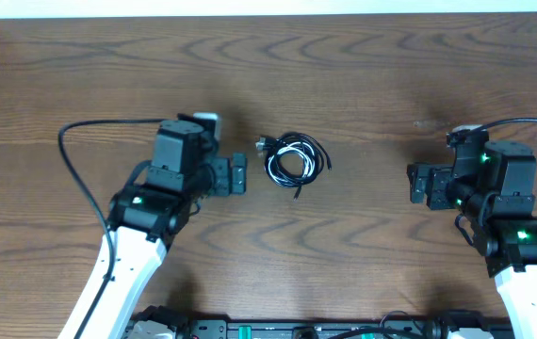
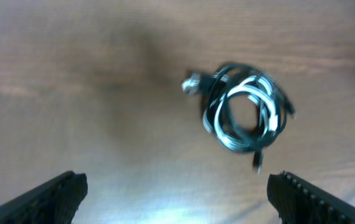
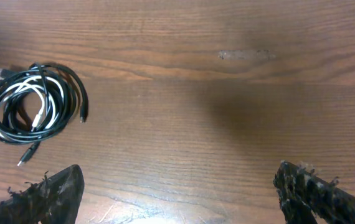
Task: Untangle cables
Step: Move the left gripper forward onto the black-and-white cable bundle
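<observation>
The cables (image 1: 291,158) lie coiled together on the wooden table: thin black loops with one white cable among them and small plugs sticking out. They also show in the left wrist view (image 2: 245,115) and in the right wrist view (image 3: 34,106). My left gripper (image 1: 238,175) is open and empty, just left of the coil; in its own view (image 2: 177,199) the coil lies ahead and slightly right. My right gripper (image 1: 419,183) is open and empty, well to the right of the coil; in its own view (image 3: 177,193) the coil is far left.
The brown wooden table (image 1: 363,75) stretches behind and around the arms. A thicker black arm wire (image 1: 75,151) loops over the table at the left. A pale scuff (image 3: 246,55) marks the wood ahead of the right gripper.
</observation>
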